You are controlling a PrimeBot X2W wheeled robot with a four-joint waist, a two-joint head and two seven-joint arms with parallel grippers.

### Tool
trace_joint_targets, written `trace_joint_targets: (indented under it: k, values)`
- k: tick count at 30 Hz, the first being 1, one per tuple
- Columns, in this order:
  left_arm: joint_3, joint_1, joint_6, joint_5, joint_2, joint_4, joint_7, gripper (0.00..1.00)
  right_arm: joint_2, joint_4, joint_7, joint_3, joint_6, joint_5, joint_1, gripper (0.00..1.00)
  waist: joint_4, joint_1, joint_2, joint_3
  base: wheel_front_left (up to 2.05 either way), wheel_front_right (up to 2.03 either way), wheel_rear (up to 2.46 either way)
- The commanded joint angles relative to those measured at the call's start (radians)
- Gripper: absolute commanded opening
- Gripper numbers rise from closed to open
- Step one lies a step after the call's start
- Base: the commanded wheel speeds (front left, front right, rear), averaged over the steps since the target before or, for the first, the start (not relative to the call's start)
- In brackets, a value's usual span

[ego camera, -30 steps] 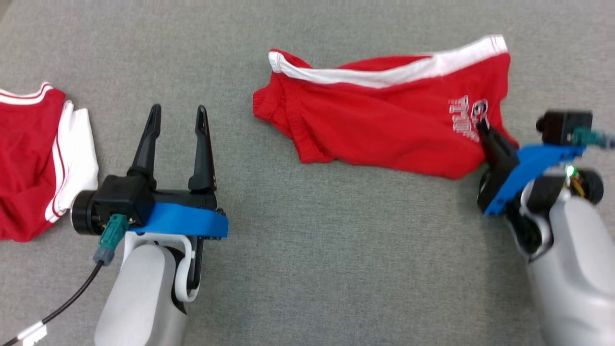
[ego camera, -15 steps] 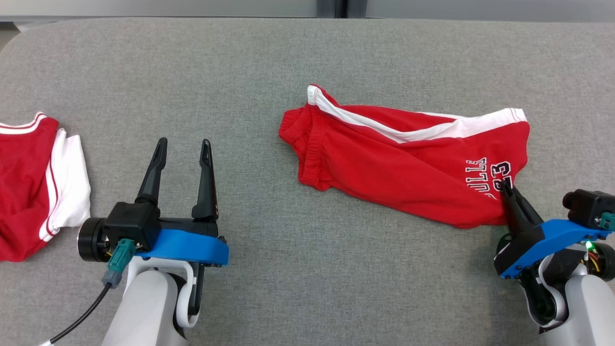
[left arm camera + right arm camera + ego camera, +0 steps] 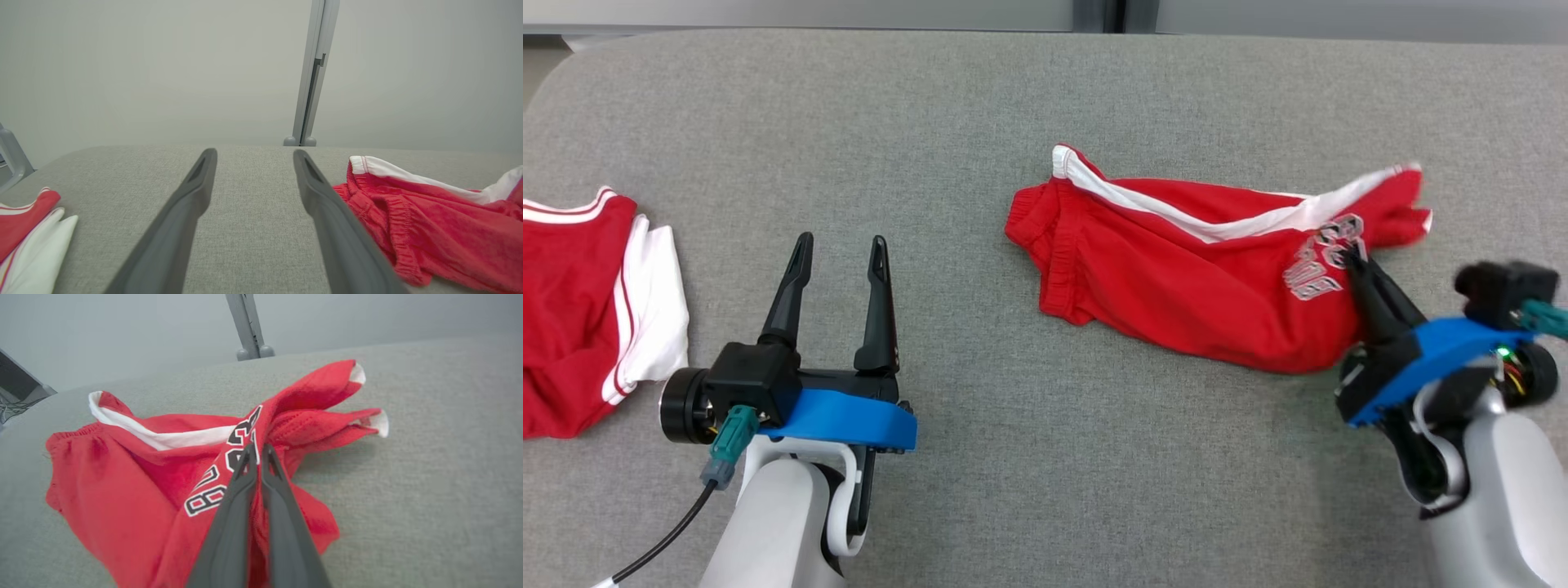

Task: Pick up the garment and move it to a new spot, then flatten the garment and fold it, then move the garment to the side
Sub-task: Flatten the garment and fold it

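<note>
The garment (image 3: 1176, 269) is a pair of red shorts with a white side stripe and printed lettering, lying crumpled on the grey table (image 3: 1013, 490). My right gripper (image 3: 1352, 257) is shut on the fabric by the lettering at the garment's right end, which is bunched up and raised. The right wrist view shows my right gripper (image 3: 258, 447) pinching a fold of the garment (image 3: 122, 490). My left gripper (image 3: 841, 241) stands open over bare table, left of the garment and apart from it. In the left wrist view my left gripper (image 3: 254, 152) has the garment's waistband end (image 3: 429, 228) to its right.
A second red and white piece of clothing (image 3: 572, 310) lies at the table's left edge, also in the left wrist view (image 3: 24, 228). The table's rounded back edge runs along the top, with a grey post (image 3: 312, 73) and a pale wall behind it.
The head camera tilted, shifting the whole picture. My right gripper has lifted the garment's right end, which now bunches with the lettering crumpled. The left gripper has stayed put.
</note>
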Motion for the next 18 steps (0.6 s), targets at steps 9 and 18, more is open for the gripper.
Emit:
trace_joint_targets:
  k: [9,18]
  values:
    - [-0.012,-0.03,-0.002,-0.008,-0.006,0.007,-0.007,1.0,0.037,-0.067,0.116,0.255,0.0,-0.005,-0.141,0.0,0.03,0.0,-0.0001,-0.005,0.0,0.0,0.0]
    - [-0.028,-0.039,-0.002,-0.022,-0.026,0.029,-0.011,1.0,0.052,0.128,0.054,0.437,0.0,0.096,-0.224,0.31,0.094,0.0,-0.0001,0.008,0.0,0.0,0.0]
